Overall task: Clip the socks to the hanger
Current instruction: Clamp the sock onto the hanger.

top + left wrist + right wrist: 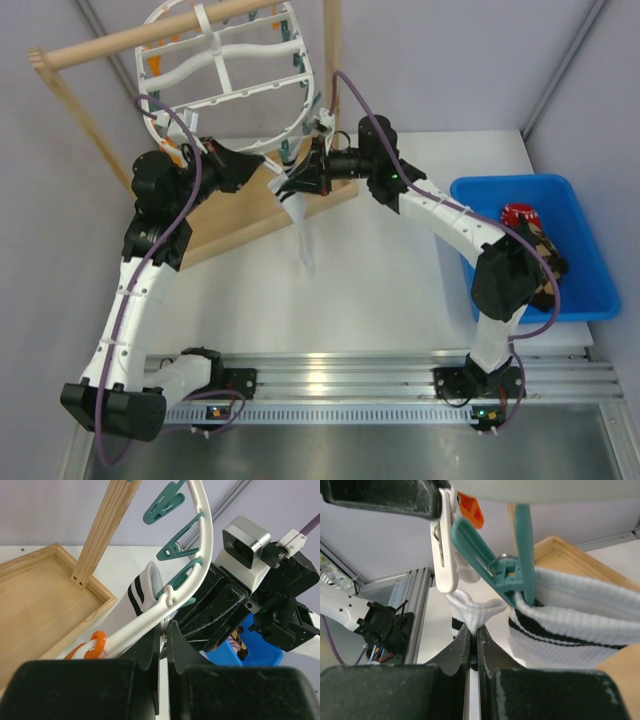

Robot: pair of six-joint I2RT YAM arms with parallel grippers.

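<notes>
The white oval hanger [225,75] hangs from the wooden pole, with its rim [200,540] carrying teal clips [165,507]. My left gripper [166,627] is shut on a white clip [445,545] at the rim's lower edge. My right gripper [474,630] is shut on the cuff of a white sock with black bands [472,610], and the cuff touches that clip's lower tip. A second white banded sock [570,625] hangs pinched in a teal clip [520,570]. From above, both grippers [268,170] [293,183] meet under the hanger and white sock fabric [305,235] hangs below.
The wooden rack's pole [150,35] and tray base [250,215] stand at the back left. A blue bin [580,290] at the right holds a red sock [520,213] and an argyle sock [545,255]. The right arm reaches across in front of the bin.
</notes>
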